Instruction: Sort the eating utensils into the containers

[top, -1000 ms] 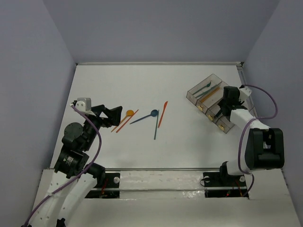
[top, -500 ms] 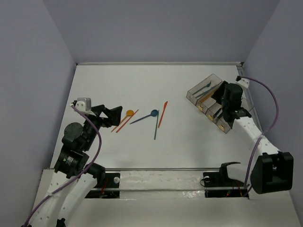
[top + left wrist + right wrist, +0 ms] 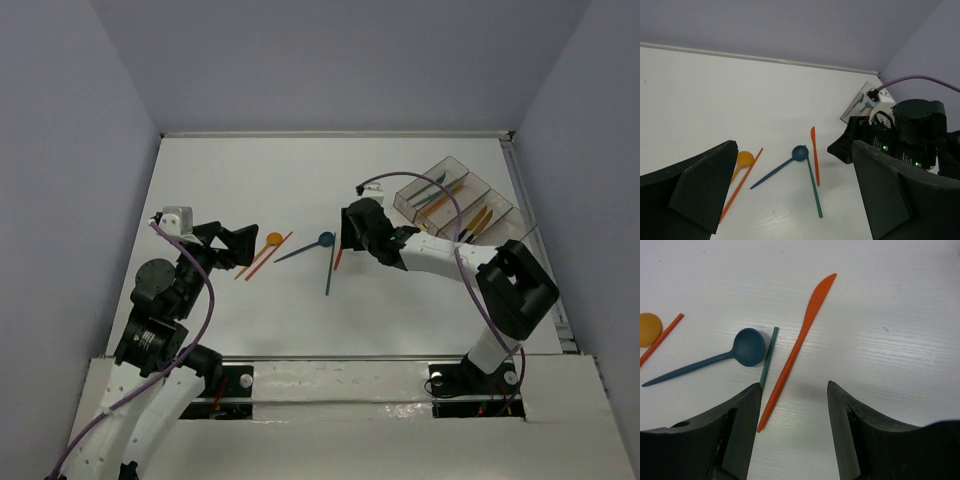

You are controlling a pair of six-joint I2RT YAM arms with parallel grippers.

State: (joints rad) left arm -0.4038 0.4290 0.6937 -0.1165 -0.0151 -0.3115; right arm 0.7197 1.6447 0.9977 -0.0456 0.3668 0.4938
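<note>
Several loose eating utensils lie mid-table: an orange knife [image 3: 799, 342], a blue spoon [image 3: 747, 346], a teal handle [image 3: 768, 356], an orange spoon [image 3: 273, 239] and a thin red stick [image 3: 268, 256]. My right gripper [image 3: 794, 386] hovers open over the knife's handle end, which lies just inside its left finger; nothing is held. To the left of the orange spoon and red stick, my left gripper [image 3: 236, 245] is open and empty. The clear containers [image 3: 455, 163] at the right hold teal and orange utensils.
The right arm [image 3: 440, 252] stretches across the table from the bins' side toward the middle. A raised rim [image 3: 330, 133] borders the table's far edge, with purple walls on three sides.
The right arm has swung left from above the containers to the orange knife at mid-table, and its jaws have opened wider. The left arm has not moved.
</note>
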